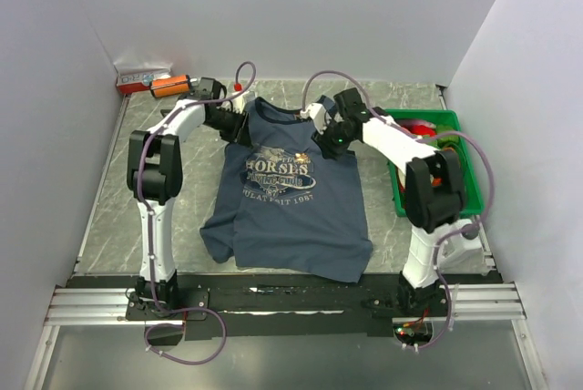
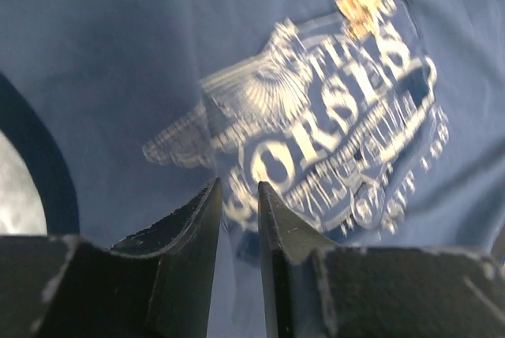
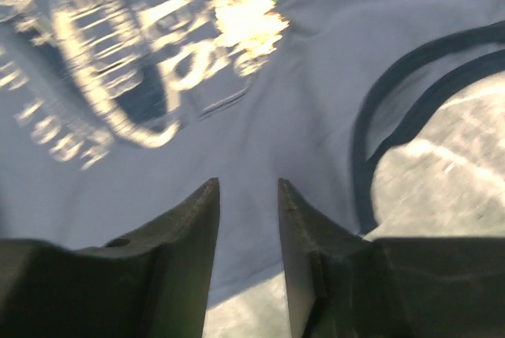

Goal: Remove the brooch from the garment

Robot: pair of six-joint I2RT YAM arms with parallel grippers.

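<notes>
garment (image 1: 291, 217) lies flat on the tabletop (image 1: 109, 217), navy, with its neck toward 12 o'clock. left jaws hover over its 11 o'clock shoulder and right jaws over its 1 o'clock shoulder. both pairs stand slightly apart, gripping nothing. brooch (image 2: 361, 2), gold-tan and tiny, sits at the chest print's 1 o'clock edge, between the two arms.
</notes>
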